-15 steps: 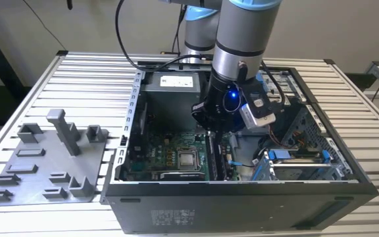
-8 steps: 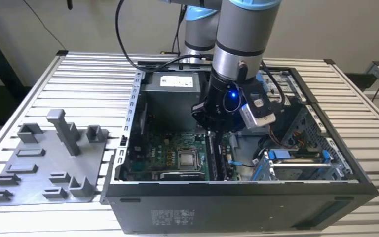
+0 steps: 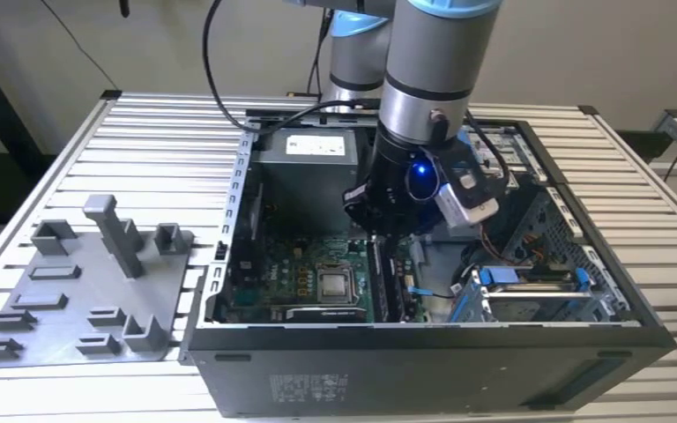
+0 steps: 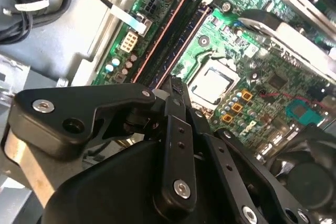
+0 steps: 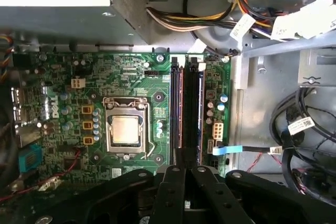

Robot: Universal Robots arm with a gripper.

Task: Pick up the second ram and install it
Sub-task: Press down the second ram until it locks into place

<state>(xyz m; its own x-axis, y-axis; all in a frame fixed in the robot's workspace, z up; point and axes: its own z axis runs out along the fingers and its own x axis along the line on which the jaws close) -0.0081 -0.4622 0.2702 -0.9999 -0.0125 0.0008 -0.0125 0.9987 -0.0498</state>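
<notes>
item: tool (image 5: pixel 185 182), fingers drawn together over the slots, grip contents i cannot tell; second ram (image 5: pixel 192 109) apparently seated beside the socket (image 5: pixel 126 130); risk i judge: uneven press leaving one latch open.

end effector (image 5: pixel 184 182) over slots | second ram (image 5: pixel 192 111) seated on motherboard (image 5: pixel 63 103)
</notes>
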